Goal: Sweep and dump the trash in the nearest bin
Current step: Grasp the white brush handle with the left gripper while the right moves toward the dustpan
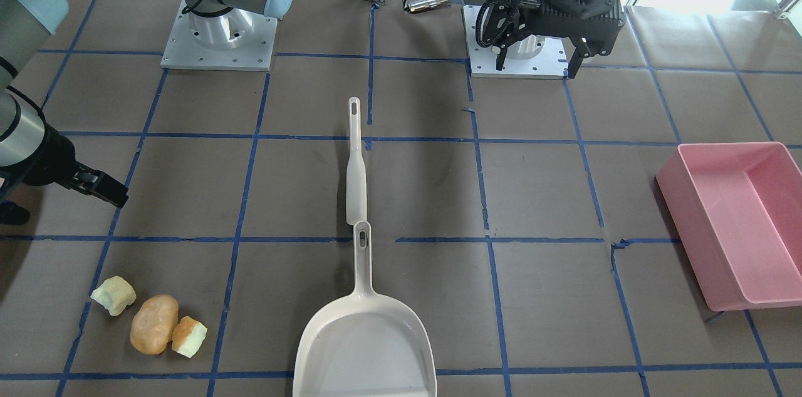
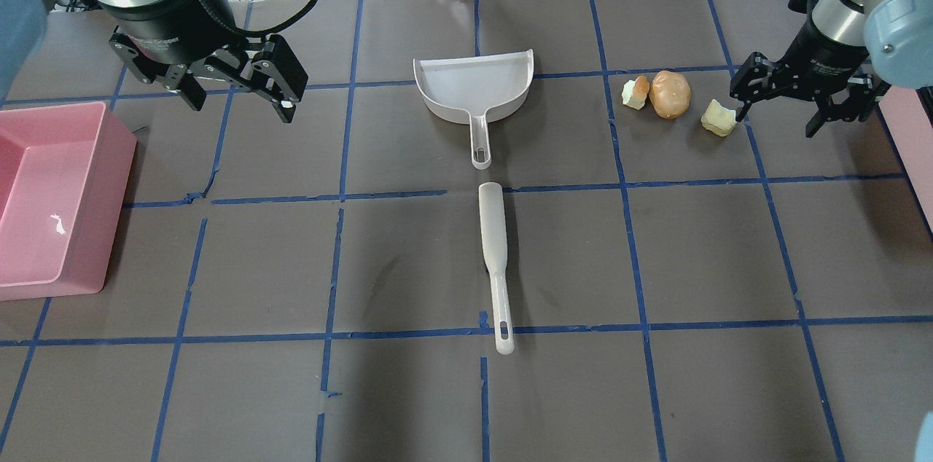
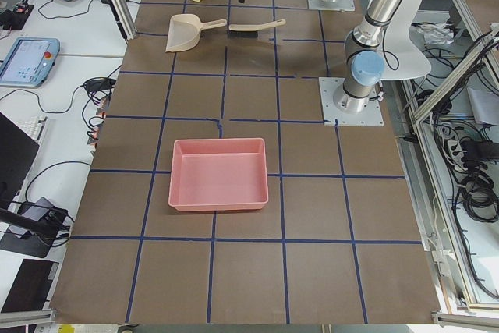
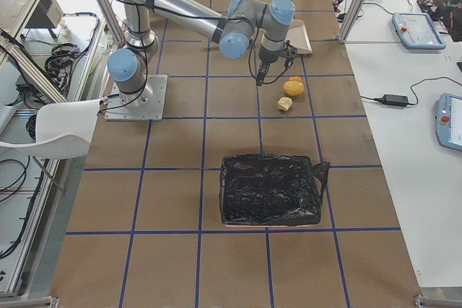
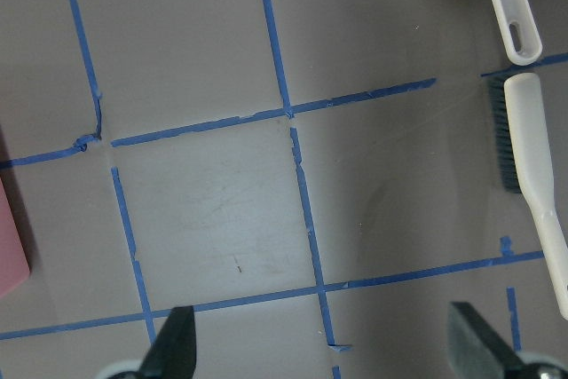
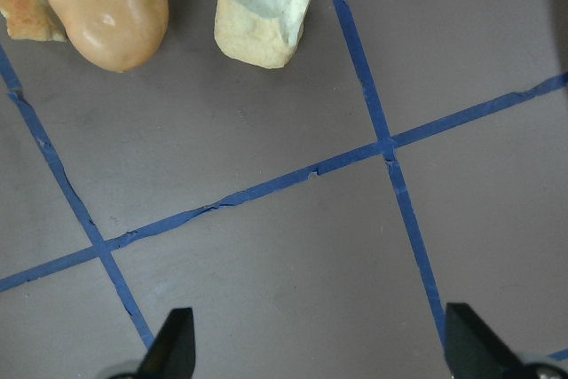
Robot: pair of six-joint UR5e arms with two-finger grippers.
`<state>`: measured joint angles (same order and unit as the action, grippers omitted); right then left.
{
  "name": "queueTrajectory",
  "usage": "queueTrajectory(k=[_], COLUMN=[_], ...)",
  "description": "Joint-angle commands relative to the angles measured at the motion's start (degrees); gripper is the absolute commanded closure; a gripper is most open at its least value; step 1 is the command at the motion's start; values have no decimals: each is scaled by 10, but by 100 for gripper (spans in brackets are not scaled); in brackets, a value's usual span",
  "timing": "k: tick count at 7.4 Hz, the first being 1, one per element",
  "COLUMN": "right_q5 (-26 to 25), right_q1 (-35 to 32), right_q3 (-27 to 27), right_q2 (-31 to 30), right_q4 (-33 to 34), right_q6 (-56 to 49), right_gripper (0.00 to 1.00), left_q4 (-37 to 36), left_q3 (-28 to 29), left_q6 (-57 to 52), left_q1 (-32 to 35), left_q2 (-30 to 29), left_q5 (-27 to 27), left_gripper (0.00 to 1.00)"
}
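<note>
Closest to the robot, a white brush (image 2: 496, 265) is lying flat on the brown tabletop (image 2: 656, 265), its handle pointing at the robot. Just past it, a white dustpan (image 2: 474, 83) is sitting, its handle almost touching the brush. Near the pink bin (image 2: 44, 200), the left gripper (image 2: 239, 103) is hanging in the air, fingers spread apart, holding nothing. On the other side, the right gripper (image 2: 776, 119) is hovering, also spread apart and empty. The trash is lying just past it. An orange potato-shaped piece (image 2: 670, 94) is touching one pale chunk (image 2: 635, 92). Another pale chunk (image 2: 718, 117) is sitting nearest the right gripper.
</note>
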<state>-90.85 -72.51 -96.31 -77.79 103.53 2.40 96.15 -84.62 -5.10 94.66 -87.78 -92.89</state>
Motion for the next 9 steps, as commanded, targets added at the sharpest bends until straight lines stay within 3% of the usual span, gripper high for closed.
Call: queueTrajectory(k=[1,4,6,9], right_q5=[1,28,56,57], right_q1=[0,7,5,-38], right_q3=[1,17,32,65], right_q2=[0,-16,-13,-81], right_q4=[0,0,-6,-50], right_q6=[1,-16,-39,-33], right_gripper=[0,0,0,0], left_q4=[1,-24,-143,-196], left_q3=[-3,-45,-84,-160], left_q6=[1,63,134,181], left_q1=[0,19,100,196], left_q2=[-2,-11,-26,-69], left_q5=[17,82,76,55], left_gripper=[0,0,0,0])
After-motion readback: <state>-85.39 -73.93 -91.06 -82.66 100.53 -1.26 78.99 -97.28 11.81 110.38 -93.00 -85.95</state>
